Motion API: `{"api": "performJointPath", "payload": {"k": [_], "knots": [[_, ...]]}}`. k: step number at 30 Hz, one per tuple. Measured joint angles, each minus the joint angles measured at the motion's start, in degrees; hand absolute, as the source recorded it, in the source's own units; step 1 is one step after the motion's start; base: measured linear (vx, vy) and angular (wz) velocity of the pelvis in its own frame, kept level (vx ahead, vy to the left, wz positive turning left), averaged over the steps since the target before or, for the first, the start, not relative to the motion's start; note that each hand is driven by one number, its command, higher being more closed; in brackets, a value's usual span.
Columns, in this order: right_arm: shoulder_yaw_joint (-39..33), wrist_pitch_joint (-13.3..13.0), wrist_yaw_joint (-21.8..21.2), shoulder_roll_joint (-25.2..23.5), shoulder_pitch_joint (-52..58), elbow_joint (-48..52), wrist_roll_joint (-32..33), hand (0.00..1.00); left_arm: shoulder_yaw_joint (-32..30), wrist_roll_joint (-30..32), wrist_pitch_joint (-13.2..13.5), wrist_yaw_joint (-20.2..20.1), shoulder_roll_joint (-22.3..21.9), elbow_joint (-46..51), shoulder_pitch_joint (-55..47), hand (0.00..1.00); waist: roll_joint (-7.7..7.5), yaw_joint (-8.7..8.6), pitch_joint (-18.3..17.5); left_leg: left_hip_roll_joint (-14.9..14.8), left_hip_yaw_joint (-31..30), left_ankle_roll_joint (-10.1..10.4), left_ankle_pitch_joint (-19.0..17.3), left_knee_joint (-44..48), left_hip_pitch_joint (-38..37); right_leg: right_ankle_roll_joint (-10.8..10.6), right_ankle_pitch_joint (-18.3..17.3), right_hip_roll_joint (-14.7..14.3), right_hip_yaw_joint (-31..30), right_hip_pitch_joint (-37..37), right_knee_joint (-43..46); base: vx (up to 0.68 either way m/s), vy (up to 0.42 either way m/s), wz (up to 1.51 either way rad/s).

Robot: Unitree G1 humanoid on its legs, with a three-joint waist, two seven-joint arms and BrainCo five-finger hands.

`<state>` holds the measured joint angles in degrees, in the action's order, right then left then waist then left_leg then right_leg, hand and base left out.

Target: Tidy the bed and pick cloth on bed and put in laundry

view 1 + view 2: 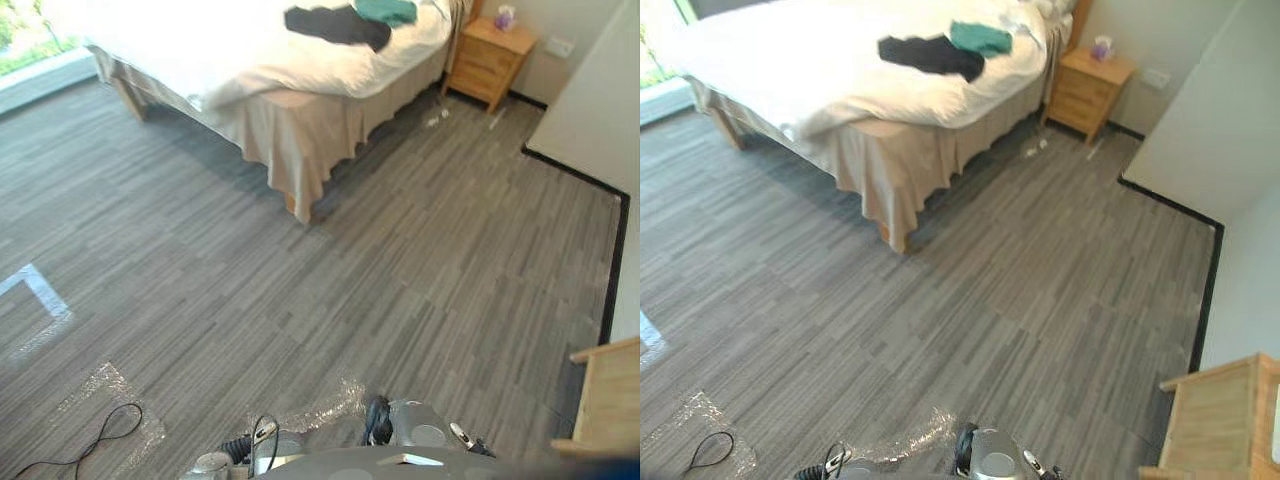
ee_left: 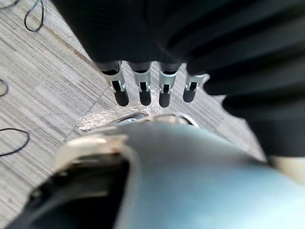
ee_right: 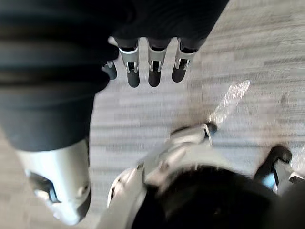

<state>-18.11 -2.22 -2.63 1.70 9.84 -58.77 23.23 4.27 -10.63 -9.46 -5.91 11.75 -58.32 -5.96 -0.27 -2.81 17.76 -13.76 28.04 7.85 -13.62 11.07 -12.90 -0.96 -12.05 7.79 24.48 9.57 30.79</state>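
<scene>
I've got left hand [image 2: 165, 90] and right hand [image 3: 153, 71] hanging empty, fingers straight: black cloth [image 1: 338, 25] sits far off on the bed [image 1: 200, 50].

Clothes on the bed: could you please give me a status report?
Left hand open, empty; right hand open, empty. Black cloth and green cloth lie on the bed, untouched. Grey floor runs up to the bed; nightstand beside it.

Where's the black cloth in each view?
Left eye view: black cloth at top centre, on the bed.
Right eye view: the cloth at top, left of centre.
Left wrist view: left hand over floor.
Right wrist view: right hand over floor.
Shared landmark: green cloth beside it.
</scene>
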Motion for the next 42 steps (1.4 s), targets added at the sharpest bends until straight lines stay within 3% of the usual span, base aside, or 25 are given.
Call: {"api": "performJointPath", "payload": {"k": [2,3,4,6,8,9,10,11,12,15,17,18,19,21,22,26,28,29,31,32,33,35,38,40,42], "knots": [[-0.12,-0.07,-0.41,-0.09,0.05,0.51,-1.08,0.0,0.01,0.01,0.0,-0.04,-0.16,0.04,-0.44,0.0,-0.03,-0.89,-0.11,0.02,1.57,1.47,-1.12,-0.34,-1.64,1.43,-4.43,0.46,-0.02,0.86,3.51,0.17,-0.176,-0.55],[-0.42,-0.08,-0.82,-0.16,0.32,0.5,-1.94,0.0,-0.01,0.02,0.02,-0.07,-0.23,0.06,-0.79,0.0,0.14,-1.23,-0.5,-0.32,2.6,1.94,-2.31,0.35,-2.41,3.4,-8.56,0.33,0.16,0.71,4.52,0.19,-0.177,-0.35],[-0.78,-0.07,-0.98,-0.16,0.33,0.5,-2.37,0.0,-0.05,0.07,0.03,-0.1,-0.3,0.08,-0.81,0.0,0.39,-1.65,-0.86,-0.74,2.69,1.66,-2.94,1.27,-2.64,3.77,-9.71,0.17,0.3,0.76,4.77,0.25,-0.183,-0.16],[-1.1,-0.31,-1.93,1.09,0.42,0.27,-6.08,0.0,-2.4,0.14,0.76,0.18,-1.12,0.29,-0.89,0.0,2.23,-3.61,-2.0,-6.04,1.26,-2.25,-4.88,16.41,2.02,5.15,-12.53,-2.91,0.17,-1.05,3.91,0.29,-0.194,-0.07],[-0.53,-1.51,-2.75,2.26,0.6,-0.7,-8.1,0.0,-5.2,-0.9,2.6,0.02,-1.71,1.06,-1.71,0.0,3.6,-3.3,-2.77,-10.3,-2.73,-5.67,-1.76,30.25,7.42,6.59,-13.14,-5.94,-1.27,-3.84,1.45,0.36,-0.163,-0.42],[0.17,-2.21,-3.23,3.19,0.51,-1.5,-8.57,0.0,-5.99,-2.12,3.99,0.02,-2.23,1.84,-2.31,0.0,4.02,-2.95,-2.97,-11.37,-7.0,-5.0,-1.99,38.59,10.96,7.89,-12.83,-7.81,-2.15,-5.84,-0.67,0.57,-0.111,-0.76],[1.22,-2.94,-3.92,4.18,-0.83,-3.63,-9.79,0.0,-6.77,-3.59,5.68,0.03,-2.62,2.7,-2.13,0.0,4.32,-2.66,-3.08,-9.31,-12.47,-4.01,-3.05,49.1,15.89,8.67,-11.97,-9.3,-3.81,-10.29,-4.64,0.43,-0.046,-0.63],[1.39,-3.04,-3.95,4.26,-1.21,-4.03,-10.03,0.0,-6.77,-3.76,6.06,0.01,-2.76,2.87,-1.99,0.0,4.2,-2.52,-3.01,-8.39,-13.47,-3.93,-3.32,50.5,16.97,8.58,-11.61,-9.52,-4.4,-11.43,-5.91,0.49,0.019,-0.8],[2.0,-3.22,-4.09,4.32,-2.59,-4.62,-10.61,0.0,-7.26,-3.91,7.14,-0.36,-3.39,3.62,-1.97,0.0,3.61,-2.15,-2.71,-4.59,-14.97,-4.1,-4.55,51.97,20.35,8.11,-10.65,-9.91,-6.67,-15.28,-10.03,0.41,0.052,-0.85],[2.52,-3.27,-4.77,4.4,-4.74,-5.18,-11.21,0.0,-8.6,-4.54,8.65,-1.41,-3.99,4.18,-1.85,0.0,2.75,-0.36,-2.12,1.45,-13.48,-6.63,-7.08,48.48,27.28,7.13,-9.03,-9.21,-11.43,-21.56,-15.89,0.42,0.091,-0.84],[2.42,-3.27,-5.36,3.98,-5.04,-4.68,-11.2,0.0,-9.43,-4.55,10.1,-1.65,-4.22,3.96,-2.09,0.0,2.01,0.97,-1.51,5.46,-11.11,-7.94,-6.05,36.79,31.93,6.89,-8.99,-6.79,-12.4,-26.13,-16.76,0.61,0.185,-0.81],[2.41,-3.27,-5.74,3.99,-4.83,-4.25,-11.2,0.0,-9.44,-4.6,10.54,-1.66,-4.52,3.87,-2.44,0.0,2.23,1.07,-1.47,6.2,-10.12,-8.34,-2.34,28.04,32.29,5.94,-9.05,-6.42,-12.39,-27.28,-16.59,0.54,0.181,-0.72],[2.15,-3.74,-6.04,4.38,-3.43,-2.14,-11.19,0.0,-9.51,-5.01,11.3,-1.62,-5.83,3.28,-3.88,0.0,4.44,1.3,-2.41,5.69,-9.15,-14.05,12.58,14.48,31.43,1.22,-9.8,-7.41,-12.69,-29.34,-16.45,0.55,0.195,-0.6],[2.51,-5.55,-6.24,2.36,-2.94,-1.5,-11.62,0.0,-11.16,-6.28,12.11,-1.08,-4.53,2.49,-2.72,0.0,1.63,1.3,-2.87,8.4,-6.79,-14.47,11.23,11.87,29.33,0.46,-9.68,-4.89,-12.65,-29.76,-18.67,0.46,0.188,-0.34],[1.53,-7.45,-6.07,1.37,-2.81,-0.91,-12.47,0.0,-11.09,-6.28,12.6,-1.08,-4.4,2.32,-2.06,0.0,1.16,1.8,-3.05,9.29,-6.03,-14.22,10.86,10.09,28.95,0.73,-6.52,-4.71,-12.7,-29.08,-22.03,0.36,0.168,-0.23],[0.56,-10.09,-4.11,0.43,-2.23,-0.75,-14.78,0.0,-10.91,-8.82,12.44,0.04,-4.65,0.66,-1.62,0.0,1.26,1.94,-3.06,9.91,-3.22,-15.44,6.77,11.79,25.81,-1.48,-0.81,-2.86,-13.98,-30.71,-22.41,0.29,0.143,-0.23],[0.32,-10.93,-2.58,0.26,-1.7,-0.84,-16.72,0.0,-10.89,-10.63,12.15,0.4,-4.78,0.62,-1.75,0.0,1.02,2.24,-3.5,9.9,-2.69,-14.57,3.91,11.78,23.41,-2.26,-0.12,-1.78,-15.9,-28.78,-15.25,0.26,0.128,-0.24],[-0.16,-11.73,-1.79,0.29,-1.39,-1.28,-16.88,0.0,-10.59,-10.92,12.02,1.23,-4.64,0.37,-1.91,0.0,0.75,2.15,-3.96,10.52,-2.68,-14.32,2.77,11.14,22.24,-2.52,-0.02,-0.69,-15.92,-25.45,-7.08,0.23,0.11,-0.05],[-1.62,-12.74,-1.25,0.01,-0.44,-2.39,-16.75,0.0,-9.46,-11.23,12.37,1.48,-3.68,-0.53,-2.25,0.0,-0.32,1.96,-4.64,13.53,-3.68,-13.6,1.57,7.85,18.74,-6.5,5.33,3.02,-15.86,-17.24,11.92,0.31,0.139,0.24],[-2.26,-13.15,-1.14,-0.51,0.49,-2.64,-16.8,0.0,-8.91,-11.18,12.55,1.5,-3.28,-1.08,-2.25,0.0,-0.69,1.11,-4.47,14.87,-4.68,-13.35,1.44,6.06,16.05,-6.58,5.79,4.89,-15.85,-13.56,20.47,0.36,0.127,0.5],[-2.34,-13.28,-1.15,-0.5,1.56,-2.73,-16.88,0.0,-8.81,-11.19,12.61,1.53,-3.44,-1.73,-2.58,0.0,-0.47,0.5,-4.41,15.89,-5.83,-13.17,1.33,3.64,12.76,-5.57,3.09,6.32,-15.06,-9.47,26.98,0.32,0.087,0.47],[-2.55,-14.29,-1.24,-0.65,2.48,-2.15,-16.91,0.0,-8.78,-11.24,12.66,1.51,-3.87,-1.57,-2.94,0.0,0.13,-0.01,-4.34,16.19,-7.33,-12.68,1.03,0.65,8.12,-5.15,0.39,7.07,-13.84,-3.95,29.55,0.31,0.051,0.42],[-2.57,-15.33,-1.36,-1.49,3.86,-0.69,-16.8,0.0,-8.87,-11.82,12.55,1.38,-4.05,-1.41,-1.92,0.0,0.53,-0.88,-4.55,15.31,-12.5,-12.37,0.38,-2.05,3.39,-4.64,-2.78,7.32,-9.63,3.35,21.08,0.31,-0.061,0.9],[-2.52,-15.26,-1.34,-2.37,5.28,0.42,-16.74,0.0,-9.33,-13.25,11.99,1.27,-5.61,-0.95,-0.07,0.0,0.66,-0.86,-4.58,13.34,-18.15,-11.22,-1.67,-1.73,0.81,-4.0,-0.8,6.33,-8.14,5.79,3.87,0.42,-0.206,1.36],[-2.41,-15.27,-1.34,-2.62,5.75,1.22,-16.73,0.0,-10.0,-13.36,11.47,1.23,-7.21,-0.65,0.72,0.0,0.74,-0.89,-4.59,12.33,-21.4,-10.06,-2.79,-1.51,-0.09,-3.26,2.38,5.63,-9.21,6.51,-5.23,0.54,-0.336,1.1]]}}
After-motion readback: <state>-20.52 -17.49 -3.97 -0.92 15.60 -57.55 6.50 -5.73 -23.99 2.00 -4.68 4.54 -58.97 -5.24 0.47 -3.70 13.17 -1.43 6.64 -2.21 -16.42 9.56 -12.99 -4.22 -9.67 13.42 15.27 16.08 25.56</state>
